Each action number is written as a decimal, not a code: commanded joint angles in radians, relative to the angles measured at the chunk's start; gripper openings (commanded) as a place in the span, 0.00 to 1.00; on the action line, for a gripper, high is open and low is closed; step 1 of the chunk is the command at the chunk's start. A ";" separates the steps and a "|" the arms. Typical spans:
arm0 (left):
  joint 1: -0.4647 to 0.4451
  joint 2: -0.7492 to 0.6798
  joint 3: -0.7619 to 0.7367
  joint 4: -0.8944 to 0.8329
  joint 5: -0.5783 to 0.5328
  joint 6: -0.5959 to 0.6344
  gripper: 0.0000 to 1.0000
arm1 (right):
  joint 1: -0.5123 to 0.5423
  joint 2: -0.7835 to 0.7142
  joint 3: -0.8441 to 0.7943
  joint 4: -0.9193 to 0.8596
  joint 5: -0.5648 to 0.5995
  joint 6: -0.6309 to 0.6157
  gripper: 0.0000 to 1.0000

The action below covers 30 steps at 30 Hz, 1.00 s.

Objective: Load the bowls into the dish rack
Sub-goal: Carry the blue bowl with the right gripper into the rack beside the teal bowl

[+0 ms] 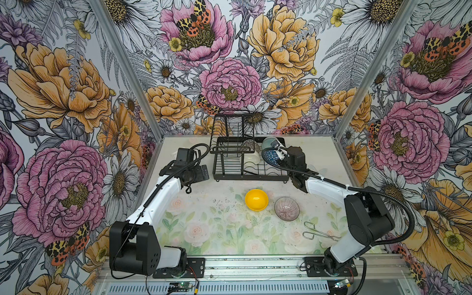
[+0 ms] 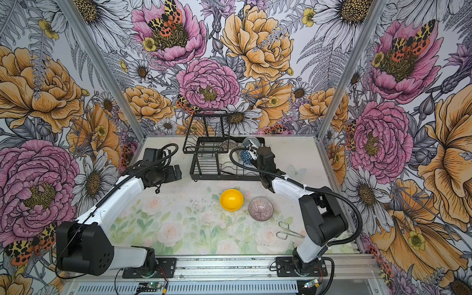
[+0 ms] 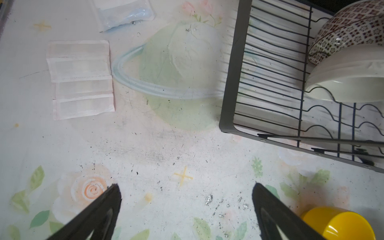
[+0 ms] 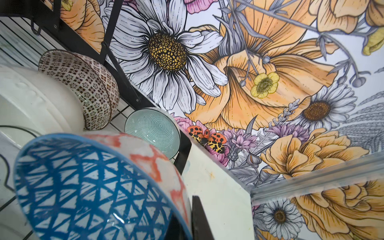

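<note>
The blue bowl (image 4: pixel 93 187) is at the right end of the rack (image 1: pixel 251 178), tilted on edge, and your right gripper (image 1: pixel 279 152) is pinched tight on its rim. You cannot tell from these views whether it is seated in the wires or only hanging over them, so treat it as not yet placed.

Three bowls sit in the rack. The mosaic bowl (image 4: pixel 83 83) and the cream bowl (image 3: pixel 349 83) lean together near the middle, and the teal bowl (image 4: pixel 153 131) stands on edge in the far right corner. By that count you have three loaded and a fourth in hand.

Two are left. The yellow bowl (image 1: pixel 256 199) and the mauve bowl (image 1: pixel 286 208) lie on the table (image 1: pixel 204 229) in front of the rack, near each other but not touching.

Your left gripper (image 3: pixel 185 187) hangs over bare table just left of the rack, jaws wide apart and empty. The yellow bowl is the nearer of the two to it. The tongs (image 1: pixel 319 231) lie by your right arm and are no part of this job.
</note>
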 commanded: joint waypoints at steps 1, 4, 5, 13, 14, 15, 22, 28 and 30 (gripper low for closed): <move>0.009 0.008 -0.014 0.019 0.024 0.020 0.99 | -0.013 0.052 0.066 0.232 -0.008 -0.110 0.00; 0.011 0.008 -0.018 0.023 0.028 0.019 0.99 | -0.018 0.106 0.083 0.289 -0.012 -0.170 0.00; 0.011 0.010 -0.020 0.025 0.031 0.021 0.99 | -0.021 0.120 0.090 0.307 -0.016 -0.184 0.00; 0.013 0.022 -0.028 0.035 0.043 0.027 0.99 | -0.046 0.224 0.139 0.375 -0.079 -0.279 0.00; 0.013 0.022 -0.027 0.035 0.043 0.027 0.99 | -0.048 0.231 0.142 0.378 -0.084 -0.285 0.00; 0.013 0.022 -0.028 0.037 0.043 0.027 0.99 | -0.051 0.240 0.143 0.383 -0.089 -0.288 0.00; 0.016 0.021 -0.030 0.038 0.045 0.031 0.99 | -0.057 0.281 0.141 0.414 -0.101 -0.312 0.00; 0.015 0.017 -0.027 0.041 0.048 0.027 0.99 | -0.054 0.310 0.136 0.434 -0.095 -0.298 0.00; 0.015 0.014 -0.028 0.041 0.048 0.026 0.99 | -0.054 0.320 0.137 0.445 -0.092 -0.298 0.00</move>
